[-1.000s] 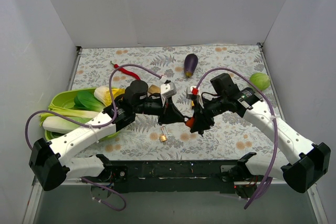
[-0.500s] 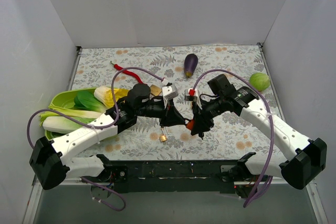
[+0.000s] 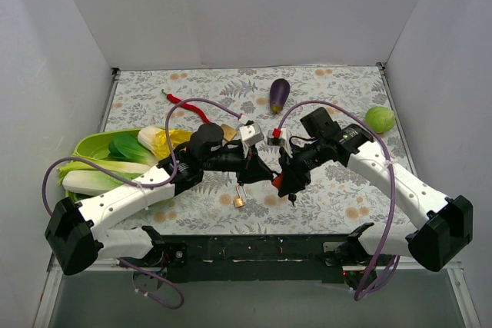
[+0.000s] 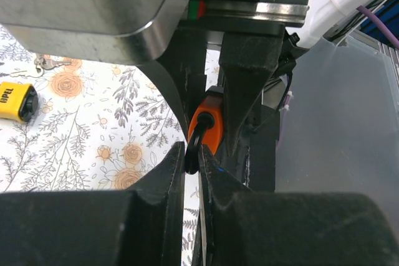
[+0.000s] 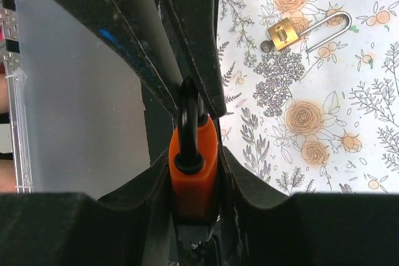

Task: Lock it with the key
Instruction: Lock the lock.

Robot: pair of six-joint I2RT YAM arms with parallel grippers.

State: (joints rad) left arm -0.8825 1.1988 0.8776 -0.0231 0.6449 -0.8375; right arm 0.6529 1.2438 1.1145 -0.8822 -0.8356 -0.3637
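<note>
Your right gripper [image 5: 194, 169] is clamping the orange plastic padlock [image 5: 194, 185] body, jaws part-open. Your left gripper [image 4: 193, 159] is pinching its black metal shackle [image 5: 189, 116], nearly closed, above the middle of the bench [image 3: 192, 86].

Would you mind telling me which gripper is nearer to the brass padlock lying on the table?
Left. The left gripper hovers just beyond the brass padlock, slightly right; the right gripper, clamping the orange padlock, sits farther right.
</note>
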